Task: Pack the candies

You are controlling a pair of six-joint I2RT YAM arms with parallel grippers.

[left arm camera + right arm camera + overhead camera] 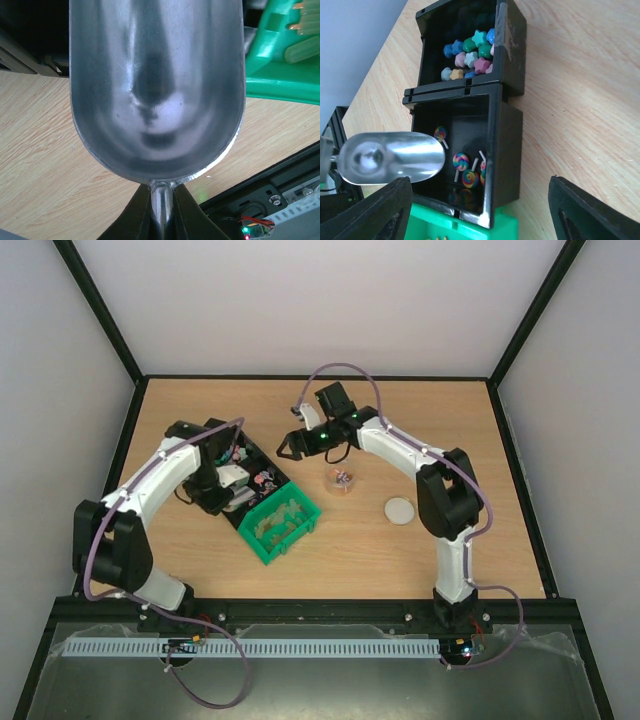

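Note:
My left gripper is shut on the handle of a metal scoop, which is empty and held over the black bins. In the right wrist view the scoop hovers over the left part of the nearer black bin, which holds a few rainbow lollipop candies. The farther black bin holds star-shaped blue, pink and green candies. Pale yellowish candies lie in the green bin. My right gripper is open and empty above the bins' right edge.
A small clear cup with a few candies stands on the table right of the bins. A round white lid lies further right. The green bin touches the black bins' near end. Black frame rails border the table.

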